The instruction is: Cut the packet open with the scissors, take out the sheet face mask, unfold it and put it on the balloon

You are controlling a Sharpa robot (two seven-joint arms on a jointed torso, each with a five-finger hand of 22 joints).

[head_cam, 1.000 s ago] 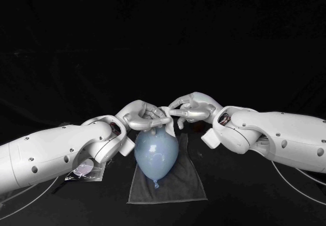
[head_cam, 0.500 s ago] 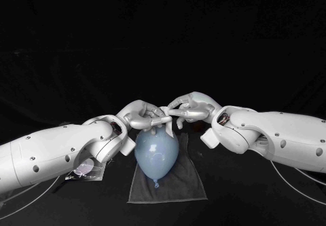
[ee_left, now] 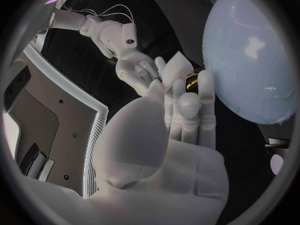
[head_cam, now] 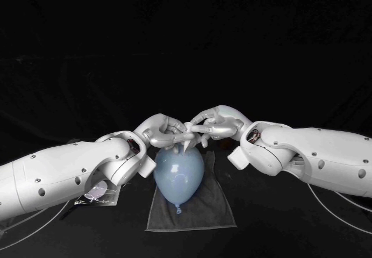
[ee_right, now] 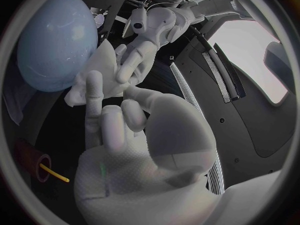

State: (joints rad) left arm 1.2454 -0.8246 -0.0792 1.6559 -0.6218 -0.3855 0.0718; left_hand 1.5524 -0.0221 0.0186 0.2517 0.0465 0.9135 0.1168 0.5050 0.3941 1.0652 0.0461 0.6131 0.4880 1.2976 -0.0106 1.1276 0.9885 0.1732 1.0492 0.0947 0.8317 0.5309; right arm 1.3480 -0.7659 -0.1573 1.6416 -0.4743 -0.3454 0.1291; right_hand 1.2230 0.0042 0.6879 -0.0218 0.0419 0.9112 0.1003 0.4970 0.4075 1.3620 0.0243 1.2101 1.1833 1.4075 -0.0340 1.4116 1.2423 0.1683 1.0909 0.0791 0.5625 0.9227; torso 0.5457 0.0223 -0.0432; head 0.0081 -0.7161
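I see the pale blue balloon point(head_cam: 178, 171) lying on a grey cloth point(head_cam: 203, 215) in the middle of the bench point(head_cam: 294, 226), knot end toward the robot. It is smooth, egg-shaped and glossy. Both hands meet at its far end: the left hand point(head_cam: 161, 133) and the right hand point(head_cam: 219, 121) each have fingers curled in, pinching the white sheet mask point(head_cam: 191, 145), whose pointed flaps hang onto the balloon's top. The packet point(head_cam: 97, 194) lies beside the left arm.
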